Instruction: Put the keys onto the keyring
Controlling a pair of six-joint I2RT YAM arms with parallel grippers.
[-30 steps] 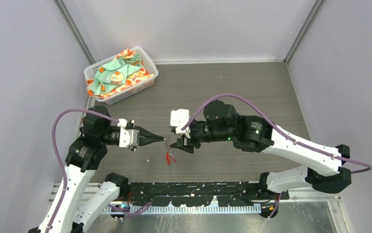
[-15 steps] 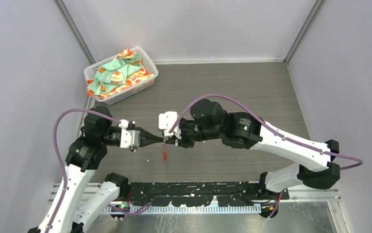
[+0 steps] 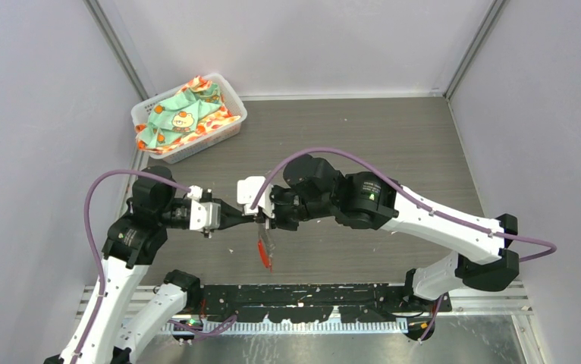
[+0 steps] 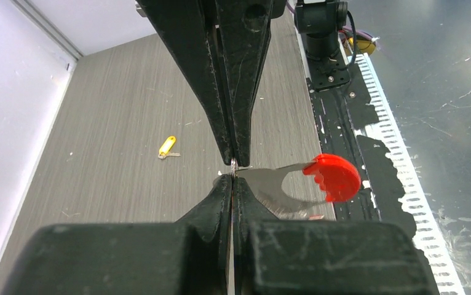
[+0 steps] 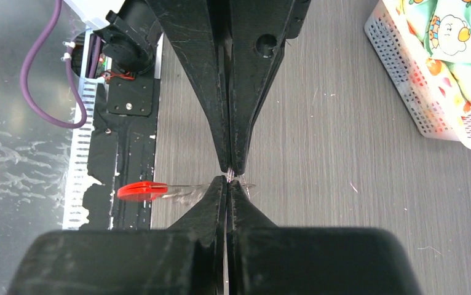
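The keyring [image 3: 263, 249] hangs in the air between the two arms, a thin silvery loop [image 4: 270, 184] with a red piece [image 4: 334, 177] at its low end, which also shows as a red part [image 5: 141, 190] in the right wrist view. My left gripper [image 3: 251, 215] is shut on the ring's top. My right gripper [image 3: 264, 218] meets it tip to tip and is shut on the same bit of wire. One key [image 4: 167, 146] with a yellow head lies flat on the table, far from both grippers.
A white basket [image 3: 229, 130] filled with patterned cloth stands at the back left of the grey table [image 3: 394, 144]. A black mounting rail [image 3: 310, 294] runs along the near edge, just below the hanging ring.
The right arm has moved left to the left gripper's tip, and its jaws have gone from open to shut on the keyring. The ring's red end now hangs lower.
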